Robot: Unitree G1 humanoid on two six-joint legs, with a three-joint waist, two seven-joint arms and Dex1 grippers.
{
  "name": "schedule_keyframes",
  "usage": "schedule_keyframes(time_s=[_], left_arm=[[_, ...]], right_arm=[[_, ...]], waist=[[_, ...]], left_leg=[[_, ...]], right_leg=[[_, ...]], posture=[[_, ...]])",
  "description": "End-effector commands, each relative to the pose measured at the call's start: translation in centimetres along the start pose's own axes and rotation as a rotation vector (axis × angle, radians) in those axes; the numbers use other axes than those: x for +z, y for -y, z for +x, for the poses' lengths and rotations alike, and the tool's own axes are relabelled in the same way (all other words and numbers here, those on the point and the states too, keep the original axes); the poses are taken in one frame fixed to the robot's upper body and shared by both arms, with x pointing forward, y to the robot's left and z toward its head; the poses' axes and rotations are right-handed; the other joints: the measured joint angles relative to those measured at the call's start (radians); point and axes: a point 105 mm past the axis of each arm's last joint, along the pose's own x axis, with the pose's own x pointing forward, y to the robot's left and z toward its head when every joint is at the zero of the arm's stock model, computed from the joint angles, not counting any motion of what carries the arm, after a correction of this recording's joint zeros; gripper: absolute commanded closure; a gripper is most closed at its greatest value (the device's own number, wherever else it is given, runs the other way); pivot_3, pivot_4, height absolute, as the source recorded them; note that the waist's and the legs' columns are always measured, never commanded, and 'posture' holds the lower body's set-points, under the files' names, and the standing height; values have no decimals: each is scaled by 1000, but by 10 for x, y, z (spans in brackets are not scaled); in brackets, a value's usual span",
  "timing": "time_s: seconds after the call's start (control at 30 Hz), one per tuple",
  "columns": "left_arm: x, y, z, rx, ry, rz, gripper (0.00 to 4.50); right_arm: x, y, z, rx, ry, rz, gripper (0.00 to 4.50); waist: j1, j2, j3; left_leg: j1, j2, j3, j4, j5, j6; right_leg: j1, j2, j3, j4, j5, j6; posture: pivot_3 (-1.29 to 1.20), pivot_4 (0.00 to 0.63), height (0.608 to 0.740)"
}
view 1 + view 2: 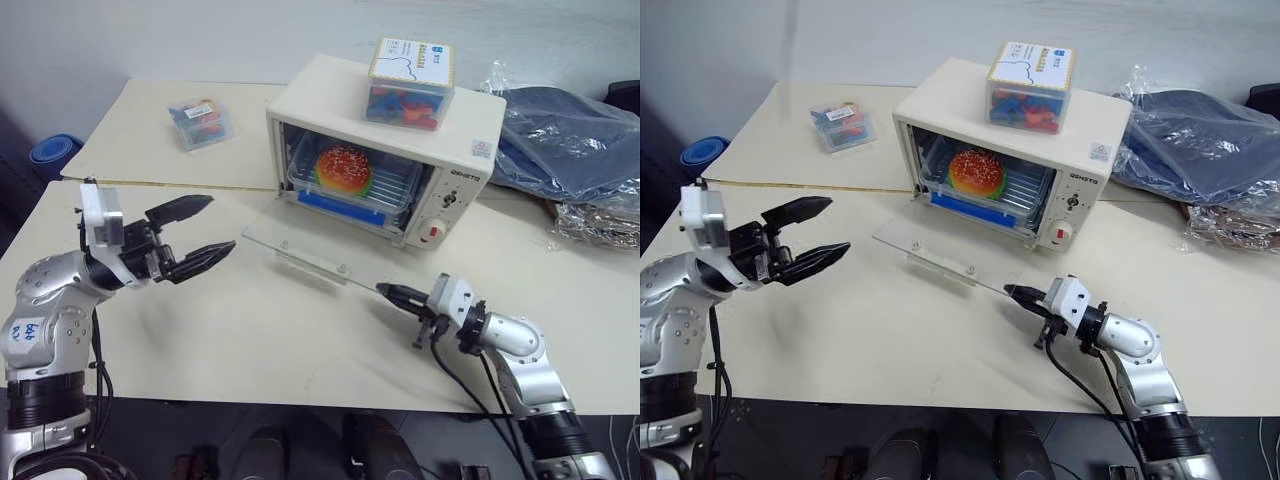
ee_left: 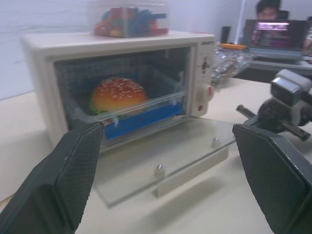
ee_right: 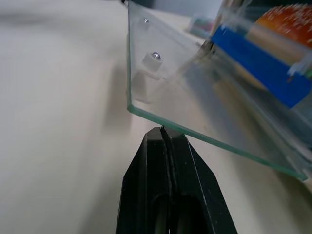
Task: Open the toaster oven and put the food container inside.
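Food container (image 1: 350, 180): sits in toaster oven (image 1: 400, 110), door flat.
L hand (image 1: 195, 236): fingers apart, empty.
R hand (image 1: 392, 293): pinched together, tip at door edge, prob to push it.

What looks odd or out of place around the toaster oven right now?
A clear plastic box of colourful bits sits on the roof of the cream-white boxy toaster oven, an odd perch for plastic. The clear food container with the toy hamburger pokes slightly past the opening over the lowered glass door.
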Motion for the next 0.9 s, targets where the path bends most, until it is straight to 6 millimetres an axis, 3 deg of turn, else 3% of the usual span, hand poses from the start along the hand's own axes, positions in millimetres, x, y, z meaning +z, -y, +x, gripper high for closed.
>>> schedule_keyframes(time_s=[0.03,0.17,0.3,0.4,0.6,0.7,0.8,0.9], left_arm=[[15,-1,-8,51,31,51,12],[4,1,-23,61,-48,53,12],[-13,5,-38,62,-172,74,12],[-32,6,-58,87,-302,98,0],[-53,18,-82,91,-442,172,0],[-56,20,-87,105,-449,181,0],[-59,21,-88,137,-440,181,0],[-56,22,-83,139,-420,193,0]], right_arm=[[48,28,6,-139,219,-18,4500],[71,56,3,-218,290,45,4500],[73,57,-7,-147,242,83,4500],[66,46,-20,-28,139,74,3941],[42,7,-47,240,-52,47,1864],[38,3,-52,261,-59,28,885],[19,0,-63,273,-122,14,24],[16,0,-67,264,-130,-2,24]], waist=[[0,0,0],[1,0,0],[4,1,0],[4,1,0],[3,1,0],[1,1,0],[3,1,0],[3,1,0]], left_leg=[[0,0,0,0,0,0],[0,0,0,0,0,0],[-1,0,-2,-2,0,0],[-2,0,-1,-2,-1,1],[0,1,-1,-3,-4,6],[1,1,0,-2,-4,6],[2,1,0,-2,-4,6],[2,1,0,-3,-4,7]], right_leg=[[0,0,0,0,0,0],[0,0,0,0,0,0],[0,0,-1,-5,0,-1],[1,-1,-1,-7,0,0],[2,-1,-1,-7,0,0],[3,-1,0,-6,0,-1],[4,-1,0,-6,0,-1],[4,-1,0,-7,0,-1]], posture=[[0,150,740],[0,150,740],[0,150,740],[0,150,740],[0,150,740],[0,150,740],[0,150,740],[0,150,740]])
